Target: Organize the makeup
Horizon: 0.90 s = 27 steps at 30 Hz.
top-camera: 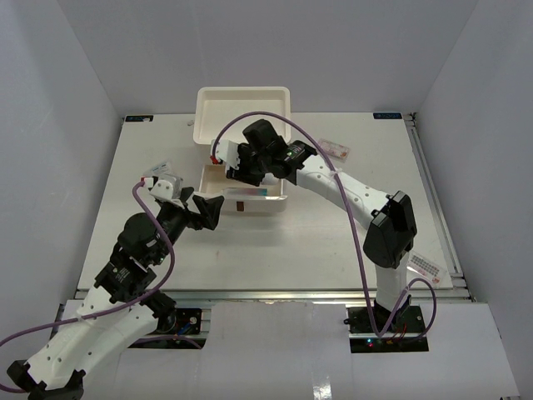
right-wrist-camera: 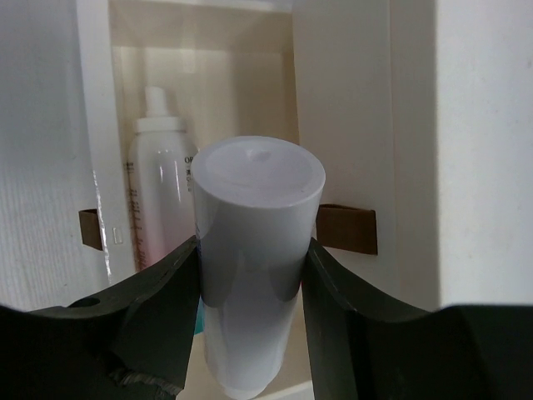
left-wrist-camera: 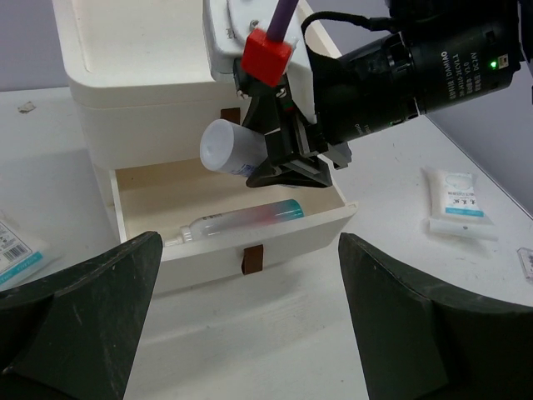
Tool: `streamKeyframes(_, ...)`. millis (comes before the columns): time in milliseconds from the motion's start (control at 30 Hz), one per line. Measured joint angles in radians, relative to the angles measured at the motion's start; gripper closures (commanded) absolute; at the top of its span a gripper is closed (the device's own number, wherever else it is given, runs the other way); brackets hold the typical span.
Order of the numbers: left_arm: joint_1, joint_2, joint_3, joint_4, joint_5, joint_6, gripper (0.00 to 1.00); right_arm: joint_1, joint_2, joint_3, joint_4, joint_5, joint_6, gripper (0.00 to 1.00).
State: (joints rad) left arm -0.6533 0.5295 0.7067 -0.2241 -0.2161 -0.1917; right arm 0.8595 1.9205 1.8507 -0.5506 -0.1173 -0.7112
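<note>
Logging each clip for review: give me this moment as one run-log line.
right gripper: shut on white tube, above open drawer | left gripper: open, empty, facing drawer | in drawer: one bottle

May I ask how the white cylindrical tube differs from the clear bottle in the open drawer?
The white cylindrical tube is opaque, stubby and held over the open white drawer by the right hand; the clear pink-tinted bottle is see-through, slimmer and lies flat inside it. Both are round-bodied.
</note>
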Motion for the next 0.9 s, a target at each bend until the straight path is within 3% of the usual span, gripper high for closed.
streamKeyframes(67,0.001,-0.001,0.0,0.0,0.0,0.0,0.02,-0.002,0.004,-0.002,-0.005,0.024,0.004,0.36)
streamKeyframes(133,0.002,-0.001,0.0,0.0,0.0,0.0,0.02,-0.005,0.002,-0.002,0.003,0.043,0.006,0.3)
streamKeyframes(400,0.004,-0.004,0.0,0.0,0.017,-0.014,0.04,-0.007,-0.024,-0.002,0.027,0.051,0.03,0.21)
streamKeyframes(600,0.005,-0.028,-0.025,0.014,0.05,-0.091,0.25,-0.009,-0.109,-0.002,0.012,-0.017,0.012,0.21)
streamKeyframes(733,0.005,-0.038,-0.088,0.053,0.097,-0.204,0.56,-0.022,-0.18,-0.002,-0.011,-0.097,-0.054,0.23)
streamKeyframes(900,0.005,0.083,-0.163,0.109,0.176,-0.361,0.69,-0.104,-0.197,0.019,-0.038,-0.215,-0.177,0.26)
